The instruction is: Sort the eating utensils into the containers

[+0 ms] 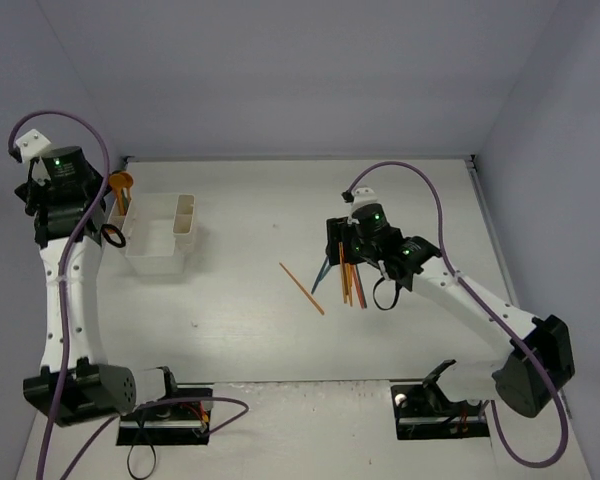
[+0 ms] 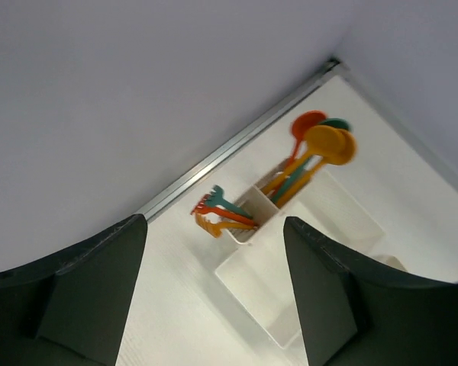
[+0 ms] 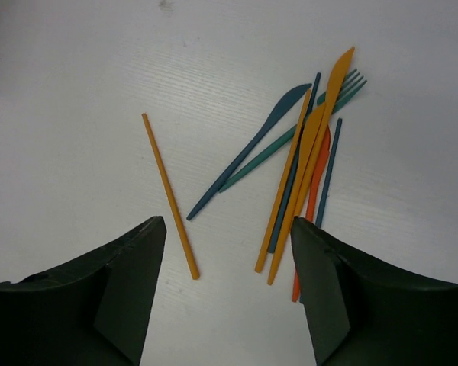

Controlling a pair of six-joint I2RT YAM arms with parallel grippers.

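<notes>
The containers [image 1: 160, 250] stand at the table's far left. In the left wrist view, one bin holds orange, red and teal spoons [image 2: 324, 145], the one beside it holds forks [image 2: 217, 215], and a wider bin [image 2: 278, 297] shows nothing inside. My left gripper [image 2: 214, 225] hangs open above them, holding nothing. My right gripper [image 3: 227, 229] is open well above the table, over a loose pile of utensils: a blue knife [image 3: 248, 149], a teal fork [image 3: 309, 122], an orange knife [image 3: 314, 156], and red and blue sticks. A single orange stick [image 3: 169, 194] lies to the left of the pile.
The grey back wall and a metal edge strip [image 2: 237, 149] run right behind the containers. Purple cables [image 1: 435, 215] loop over both arms. The arm bases [image 1: 165, 415] sit at the near edge.
</notes>
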